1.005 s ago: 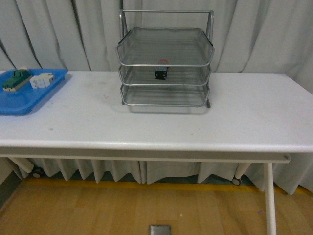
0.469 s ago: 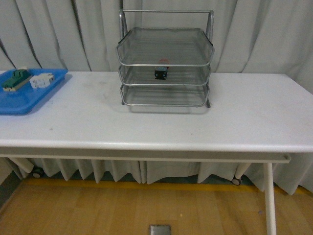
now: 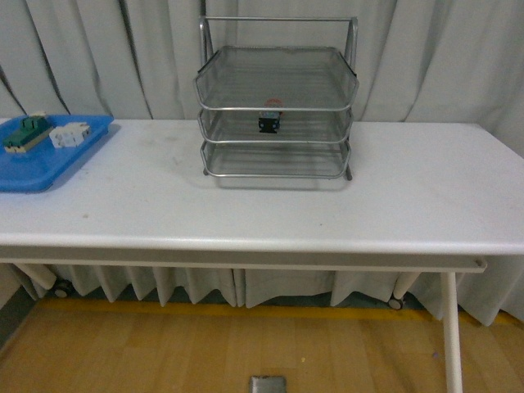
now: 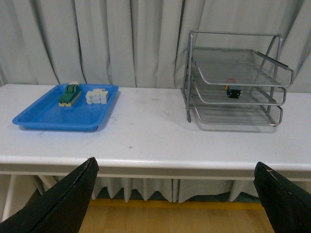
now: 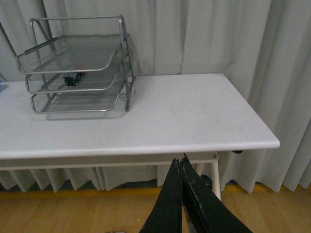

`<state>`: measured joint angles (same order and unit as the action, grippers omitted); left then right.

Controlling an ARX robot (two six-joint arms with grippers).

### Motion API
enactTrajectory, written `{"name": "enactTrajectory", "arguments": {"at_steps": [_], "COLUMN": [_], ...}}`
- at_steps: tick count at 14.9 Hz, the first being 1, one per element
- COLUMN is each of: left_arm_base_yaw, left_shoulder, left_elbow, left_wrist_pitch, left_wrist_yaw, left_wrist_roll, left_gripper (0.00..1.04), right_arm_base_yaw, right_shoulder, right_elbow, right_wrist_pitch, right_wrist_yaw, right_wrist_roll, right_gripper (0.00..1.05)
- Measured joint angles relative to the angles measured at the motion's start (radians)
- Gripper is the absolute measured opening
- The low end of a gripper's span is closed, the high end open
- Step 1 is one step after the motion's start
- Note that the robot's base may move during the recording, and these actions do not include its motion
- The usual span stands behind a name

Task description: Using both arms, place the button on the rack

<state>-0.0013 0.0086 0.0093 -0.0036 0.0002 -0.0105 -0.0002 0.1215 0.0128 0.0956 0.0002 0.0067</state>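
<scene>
button (image 3: 269, 122) on rack (image 3: 276, 98) mid tier | L claw (image 4: 177, 194) released | R claw (image 5: 182, 162) clenched, empty

Between the earlier front pictures and now, no visible change appears. The button (image 3: 269, 122) lies at the same place on the middle tier of the rack (image 3: 277, 102).
</scene>
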Motion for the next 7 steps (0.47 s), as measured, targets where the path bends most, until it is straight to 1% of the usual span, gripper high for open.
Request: {"name": "enactTrajectory", "arguments": {"at_steps": [1, 2, 4, 5, 7], "left_arm_base_yaw": [0.000, 0.000, 0.000, 0.000, 0.000], "left_shoulder": [0.000, 0.000, 0.000, 0.000, 0.000], "left_elbow": [0.000, 0.000, 0.000, 0.000, 0.000], "left_wrist_pitch": [0.000, 0.000, 0.000, 0.000, 0.000], "left_wrist_yaw": [-0.001, 0.000, 0.000, 0.000, 0.000], "left_wrist_roll": [0.000, 0.000, 0.000, 0.000, 0.000], "left_gripper": [0.98, 0.98, 0.98, 0.98, 0.98], "right_arm_base_yaw": [0.000, 0.000, 0.000, 0.000, 0.000], "right_shoulder": [-0.102, -0.117, -0.118, -0.118, -0.118], "right_elbow": [-0.001, 0.003, -0.001, -0.001, -0.001], "right_wrist_pitch": [-0.103, -0.084, -0.097, -0.100, -0.099], "right_wrist_yaw": [0.000, 0.000, 0.000, 0.000, 0.000], "right_wrist_roll": [0.000, -0.001, -0.002, -0.001, -0.001], "right_gripper": [0.02, 0.02, 0.02, 0.13, 0.18]}}
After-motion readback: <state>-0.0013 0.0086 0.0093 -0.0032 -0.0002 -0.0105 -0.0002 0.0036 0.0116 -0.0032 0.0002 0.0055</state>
